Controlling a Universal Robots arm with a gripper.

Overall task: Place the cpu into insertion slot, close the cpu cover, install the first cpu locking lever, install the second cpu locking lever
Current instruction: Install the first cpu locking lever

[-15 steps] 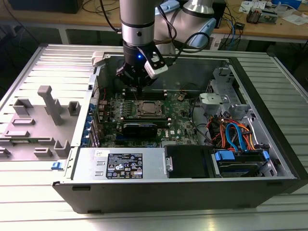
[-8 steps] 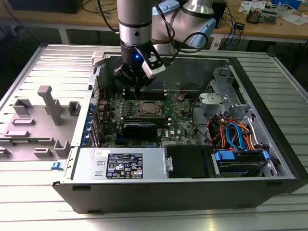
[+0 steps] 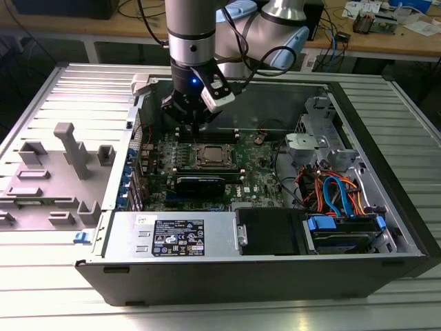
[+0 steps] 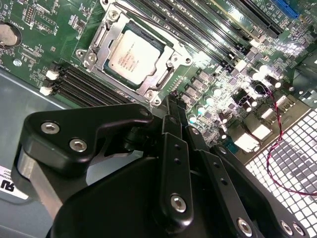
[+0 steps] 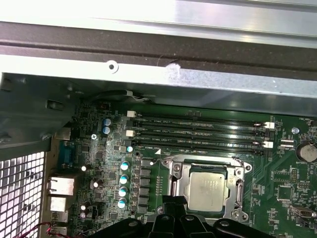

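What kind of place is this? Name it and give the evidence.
Probably an electronics or robotics lab: an opened computer case lies on a metal table, a workbench cluttered with cables stands behind, and the pincer hangs over the motherboard.

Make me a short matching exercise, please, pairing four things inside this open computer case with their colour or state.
Things:
1. cpu
2. cpu cover
3. gripper
4. memory slots

Descriptions:
A. long, black, with no modules in them
B. silvery-grey square seated in the insertion slot
C. black fingers shut together, just beside the socket
D. silver frame lying flat around the chip

Pairs: 1-B, 2-D, 3-C, 4-A
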